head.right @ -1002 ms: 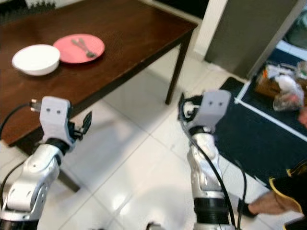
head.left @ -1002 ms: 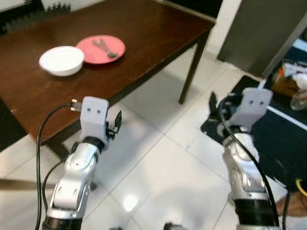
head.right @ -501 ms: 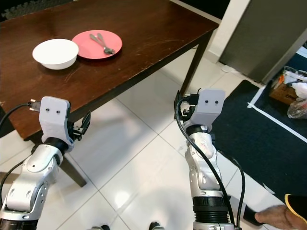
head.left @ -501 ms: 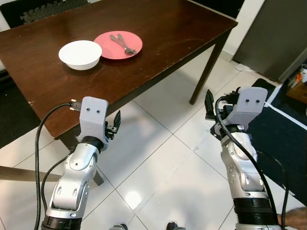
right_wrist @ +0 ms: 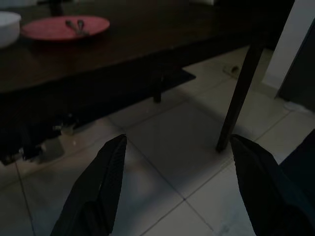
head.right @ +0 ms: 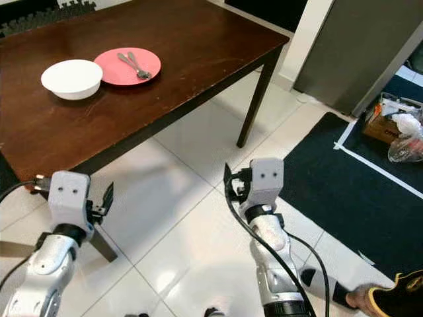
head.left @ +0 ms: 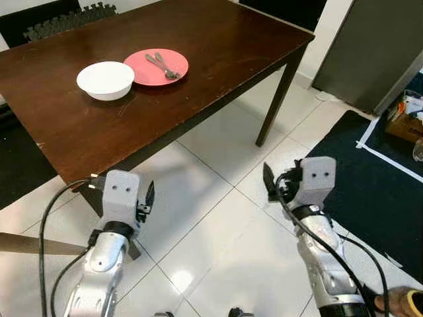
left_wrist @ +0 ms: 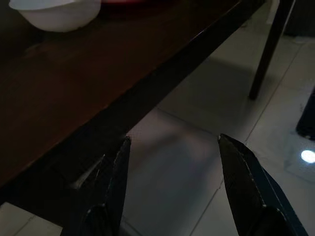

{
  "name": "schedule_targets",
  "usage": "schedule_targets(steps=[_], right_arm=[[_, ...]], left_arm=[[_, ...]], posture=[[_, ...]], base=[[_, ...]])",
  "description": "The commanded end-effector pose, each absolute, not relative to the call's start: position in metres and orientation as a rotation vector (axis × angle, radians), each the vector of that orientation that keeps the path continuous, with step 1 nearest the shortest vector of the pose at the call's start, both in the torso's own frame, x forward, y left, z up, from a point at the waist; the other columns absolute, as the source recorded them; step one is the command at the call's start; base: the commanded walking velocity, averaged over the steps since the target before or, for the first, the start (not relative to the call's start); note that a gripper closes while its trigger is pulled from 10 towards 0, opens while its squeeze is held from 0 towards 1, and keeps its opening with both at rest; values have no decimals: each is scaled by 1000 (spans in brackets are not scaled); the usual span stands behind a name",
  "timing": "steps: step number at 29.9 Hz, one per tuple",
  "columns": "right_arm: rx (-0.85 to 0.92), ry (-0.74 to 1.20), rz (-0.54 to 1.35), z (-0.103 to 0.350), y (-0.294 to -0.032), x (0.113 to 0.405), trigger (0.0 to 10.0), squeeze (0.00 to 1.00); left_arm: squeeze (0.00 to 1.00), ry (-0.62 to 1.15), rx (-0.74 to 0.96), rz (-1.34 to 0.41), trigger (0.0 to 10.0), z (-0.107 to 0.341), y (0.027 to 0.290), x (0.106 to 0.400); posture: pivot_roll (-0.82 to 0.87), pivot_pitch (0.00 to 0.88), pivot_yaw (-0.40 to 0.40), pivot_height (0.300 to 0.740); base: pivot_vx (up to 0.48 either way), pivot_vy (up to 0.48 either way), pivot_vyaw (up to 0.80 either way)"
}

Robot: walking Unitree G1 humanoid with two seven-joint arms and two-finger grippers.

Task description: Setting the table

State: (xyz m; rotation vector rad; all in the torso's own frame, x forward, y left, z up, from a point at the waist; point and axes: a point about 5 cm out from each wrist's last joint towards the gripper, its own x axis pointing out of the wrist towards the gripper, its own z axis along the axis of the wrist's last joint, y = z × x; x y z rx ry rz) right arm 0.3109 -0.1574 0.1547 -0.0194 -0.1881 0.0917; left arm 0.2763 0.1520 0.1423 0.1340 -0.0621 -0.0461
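Bowl (head.left: 105,80) at eleven o'clock on tabletop (head.left: 218,53) looks light, brittle; I'd pinch its rim. Both my jaws hang released.

A dark wooden table (head.left: 218,59) stands on glossy white floor tiles (head.left: 218,231).

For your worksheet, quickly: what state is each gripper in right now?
Left gripper: open, holding nothing.
Right gripper: open, holding nothing.

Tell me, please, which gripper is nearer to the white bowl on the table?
Left. The left gripper hangs below the table's near edge, on the same side as the white bowl. The right gripper is over the floor tiles, further away, near the table leg.
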Motion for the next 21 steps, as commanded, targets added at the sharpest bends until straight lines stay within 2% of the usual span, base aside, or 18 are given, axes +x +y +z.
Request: schedule_targets(steps=[1, 16, 21], right_arm=[[6, -253, 46, 170, -165, 315, 10000, 0], [7, -294, 4, 182, -172, 319, 10000, 0], [6, -290, 8, 181, -170, 319, 10000, 0]], left_arm=[[0, -107, 124, -67, 10000, 153, 146, 281], [0, -155, 140, -79, 10000, 164, 143, 292], [0, -154, 148, -81, 10000, 163, 144, 292]], posture=[[56, 116, 31, 740], [47, 99, 38, 740], [48, 99, 38, 740]], base=[[0, 0, 0], [0, 0, 0], [385, 0, 0]])
